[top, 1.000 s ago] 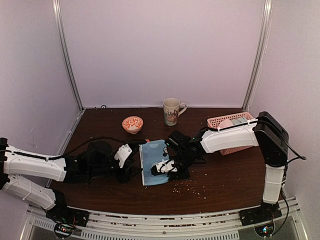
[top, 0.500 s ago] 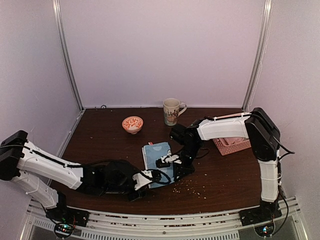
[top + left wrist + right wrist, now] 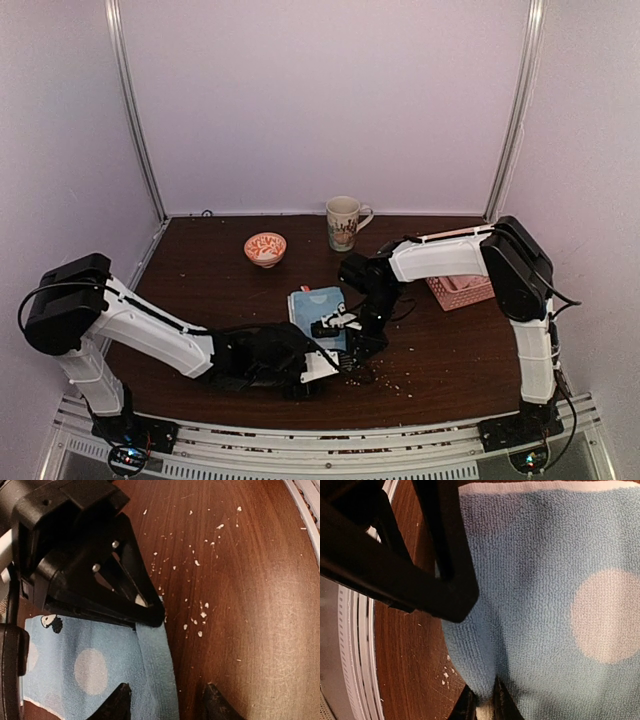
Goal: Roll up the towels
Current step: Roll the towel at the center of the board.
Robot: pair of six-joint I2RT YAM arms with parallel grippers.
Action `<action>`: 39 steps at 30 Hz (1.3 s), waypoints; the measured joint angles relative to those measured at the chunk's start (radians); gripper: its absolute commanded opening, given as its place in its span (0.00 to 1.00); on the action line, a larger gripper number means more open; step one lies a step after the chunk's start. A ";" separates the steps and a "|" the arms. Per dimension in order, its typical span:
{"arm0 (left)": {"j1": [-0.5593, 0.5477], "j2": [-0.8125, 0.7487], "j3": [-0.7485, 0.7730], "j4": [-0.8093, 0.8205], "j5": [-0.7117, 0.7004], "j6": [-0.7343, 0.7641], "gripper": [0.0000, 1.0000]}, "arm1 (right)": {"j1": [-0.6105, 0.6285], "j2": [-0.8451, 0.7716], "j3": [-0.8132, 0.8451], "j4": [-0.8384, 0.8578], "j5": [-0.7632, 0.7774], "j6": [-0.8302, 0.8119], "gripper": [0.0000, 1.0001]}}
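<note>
A light blue towel (image 3: 318, 303) with pale round patches lies on the dark wooden table, partly folded. My right gripper (image 3: 485, 706) is shut on a raised fold at the towel's (image 3: 555, 595) near edge. In the top view the right gripper (image 3: 347, 338) sits on the towel's near right part. My left gripper (image 3: 167, 703) stands open. One of its fingertips is over the towel (image 3: 95, 665) and the other over bare wood, so the folded edge lies between them. From above, the left gripper (image 3: 318, 367) lies just in front of the right one.
A pink lattice basket (image 3: 462, 291) stands at the right, partly behind the right arm. A mug (image 3: 343, 222) and a small patterned bowl (image 3: 265, 247) stand at the back. Pale crumbs (image 3: 382, 376) dot the wood near the towel. The metal rail (image 3: 330, 440) runs along the near edge.
The left arm has swung along the near side to the right, bringing its gripper to the towel's near right corner. The right gripper has stayed on the towel, which now looks narrower.
</note>
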 measured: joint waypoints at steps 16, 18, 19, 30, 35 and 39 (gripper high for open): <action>0.000 0.075 0.029 0.006 -0.021 0.013 0.14 | -0.005 0.003 0.000 -0.011 -0.007 0.001 0.12; 0.000 0.075 0.030 0.006 -0.021 0.011 0.14 | -0.005 0.003 0.000 -0.012 -0.007 0.002 0.12; 0.000 0.075 0.030 0.006 -0.021 0.009 0.14 | -0.005 0.003 0.000 -0.012 -0.007 0.002 0.12; 0.000 0.056 0.028 -0.018 -0.021 -0.038 0.00 | -0.005 -0.005 -0.011 -0.023 -0.043 -0.005 0.46; 0.008 0.062 0.053 -0.034 0.003 -0.096 0.00 | -0.005 -0.061 -0.067 0.002 -0.055 0.017 0.51; 0.029 0.068 0.072 -0.037 0.031 -0.146 0.00 | -0.005 -0.078 -0.098 0.037 -0.066 0.058 0.48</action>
